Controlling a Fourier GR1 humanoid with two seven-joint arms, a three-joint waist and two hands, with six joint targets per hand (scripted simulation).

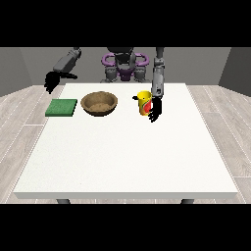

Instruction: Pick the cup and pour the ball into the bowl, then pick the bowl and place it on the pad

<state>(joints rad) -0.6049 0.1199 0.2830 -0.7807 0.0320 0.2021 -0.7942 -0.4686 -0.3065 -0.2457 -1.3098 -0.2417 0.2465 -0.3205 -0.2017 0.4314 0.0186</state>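
Pad, bowl and cup in a row on the white table (122, 157).

The hand at the view's left (52, 81) hangs off the table's corner, holding nothing, fingers relaxed. Then the green pad (62, 107), the brown wooden bowl (99, 103), and the upright yellow cup (143, 102). The hand at the view's right (156, 110) seems to touch the cup; its grip I cannot tell.

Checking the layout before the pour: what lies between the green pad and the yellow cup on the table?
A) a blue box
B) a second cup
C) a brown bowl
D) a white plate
C: the brown bowl sits on the white table, with the green pad at its left in the view and the yellow cup at its right.
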